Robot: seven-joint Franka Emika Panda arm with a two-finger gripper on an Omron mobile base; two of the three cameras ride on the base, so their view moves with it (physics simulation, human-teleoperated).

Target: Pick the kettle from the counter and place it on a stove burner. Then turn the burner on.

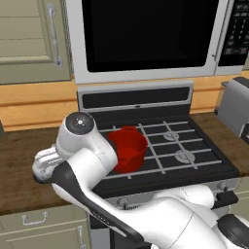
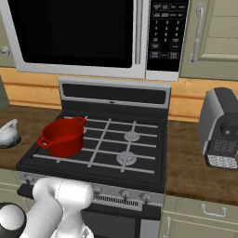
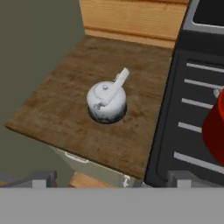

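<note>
The small mottled silver-white kettle [image 3: 106, 101] stands upright on the dark wood counter [image 3: 52, 109] left of the stove, its thin pale handle pointing up and away. My gripper [image 3: 111, 180] hovers above and short of it, open, with nothing between its fingertips [image 3: 40, 178]. From the right base camera the kettle [image 2: 8, 134] sits at the far left edge on the counter [image 2: 32, 118]. The black cooktop has silvery burner discs [image 2: 131, 136] under grey grates on its right half, which also appear in the left base view as burners [image 1: 184, 156].
A red two-handled pot [image 2: 62, 137] occupies the stove's front-left burner, close to the kettle's side of the cooktop [image 3: 188, 109]. A silver coffee machine [image 2: 222, 128] stands on the right counter. Small knobs [image 2: 124, 194] line the stove front. A microwave [image 2: 79, 32] hangs overhead.
</note>
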